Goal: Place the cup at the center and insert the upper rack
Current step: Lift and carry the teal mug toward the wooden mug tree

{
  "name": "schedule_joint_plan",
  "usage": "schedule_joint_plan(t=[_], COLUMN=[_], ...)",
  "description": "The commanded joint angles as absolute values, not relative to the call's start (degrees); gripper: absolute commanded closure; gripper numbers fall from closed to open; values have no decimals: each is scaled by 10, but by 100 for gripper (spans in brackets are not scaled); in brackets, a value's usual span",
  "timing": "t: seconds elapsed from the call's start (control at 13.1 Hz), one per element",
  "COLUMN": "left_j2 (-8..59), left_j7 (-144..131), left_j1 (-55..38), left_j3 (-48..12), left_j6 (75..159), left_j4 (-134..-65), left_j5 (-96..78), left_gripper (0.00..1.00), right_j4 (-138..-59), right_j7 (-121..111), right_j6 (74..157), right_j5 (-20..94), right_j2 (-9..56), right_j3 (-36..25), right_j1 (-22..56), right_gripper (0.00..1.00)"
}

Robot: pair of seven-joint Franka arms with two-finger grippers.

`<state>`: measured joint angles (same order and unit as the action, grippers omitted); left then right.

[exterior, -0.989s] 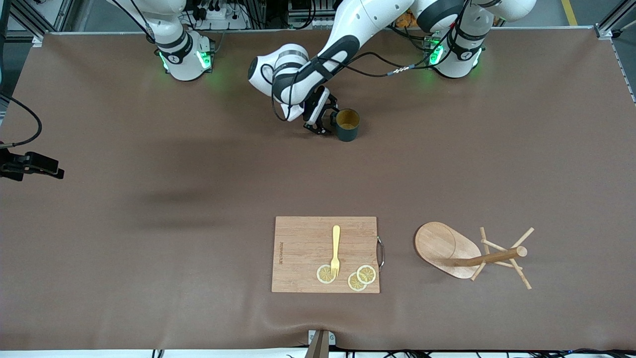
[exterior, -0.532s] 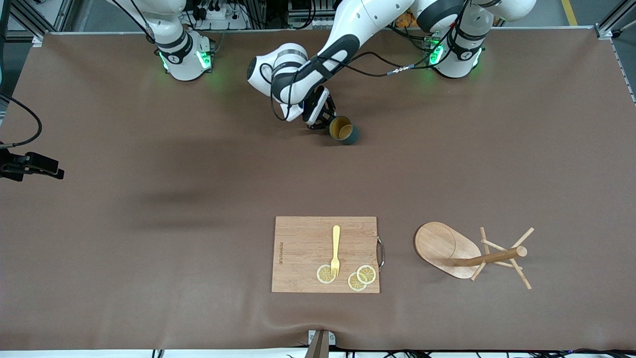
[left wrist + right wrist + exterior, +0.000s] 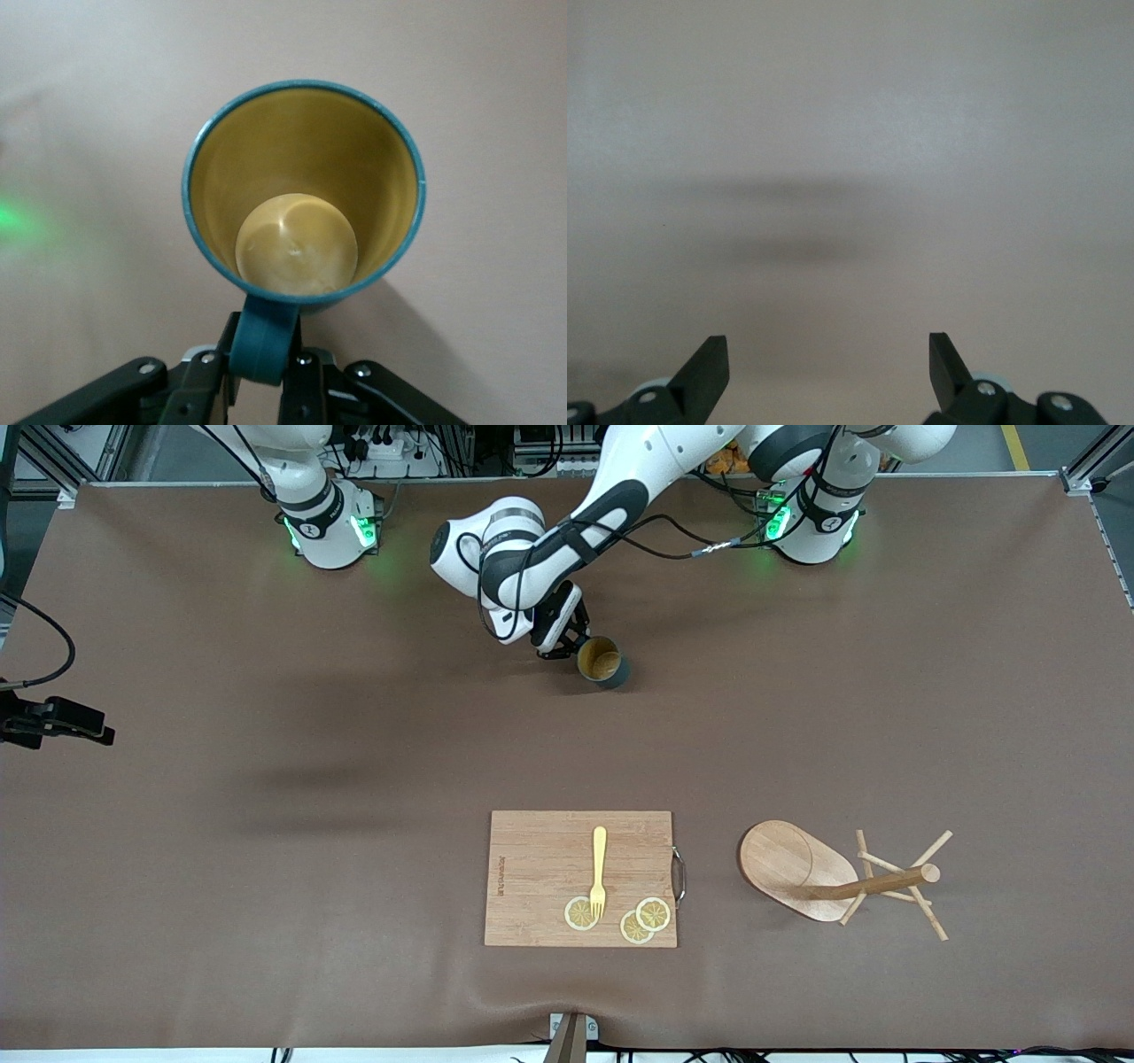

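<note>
The dark teal cup (image 3: 603,663), yellowish inside, is held by its handle in my left gripper (image 3: 567,645), tilted so its mouth faces the front camera, just above the table near the robots' bases. In the left wrist view the cup (image 3: 301,168) fills the middle and my left gripper (image 3: 264,359) is shut on its handle (image 3: 266,341). The light-wood mug tree (image 3: 802,868) stands upright on its base near the front edge, toward the left arm's end. My right gripper (image 3: 828,354) is open and empty over bare table; it shows at the left edge of the front view.
A rectangular wooden cutting board (image 3: 540,850) lies near the front edge, beside the mug tree. On it are a yellow fork (image 3: 599,868) and three lemon slices (image 3: 653,913). A brown mat (image 3: 266,824) covers the table.
The left gripper has closed on the cup's handle and tipped the cup from upright to mouth-forward, shifting it slightly toward the right arm's end. The mug tree and board have not moved.
</note>
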<state>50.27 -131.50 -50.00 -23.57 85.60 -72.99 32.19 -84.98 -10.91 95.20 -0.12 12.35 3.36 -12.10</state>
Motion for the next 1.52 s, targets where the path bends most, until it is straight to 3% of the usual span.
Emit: schedule_joint_plan(t=[0.0,0.68,1.45], left_j2=[421,295,268], left_j7=[-1277,-1048,-710], left_j1=[-437,-193,63], left_j3=[-246,-263,-283], left_j6=[902,1033,1001], left_j4=[-744,-749,-758], left_j5=[271,-3,-330], left_gripper=[100,100,100], right_j4=[-843,-843,-843], right_j7=[-116,-112,-112], right_j6=[951,948,950], right_j5=[7,8,8], right_j2=[127,125,126], right_j3=[39,43,42], right_j1=[-126,-105,-104], right_gripper=[0,0,0])
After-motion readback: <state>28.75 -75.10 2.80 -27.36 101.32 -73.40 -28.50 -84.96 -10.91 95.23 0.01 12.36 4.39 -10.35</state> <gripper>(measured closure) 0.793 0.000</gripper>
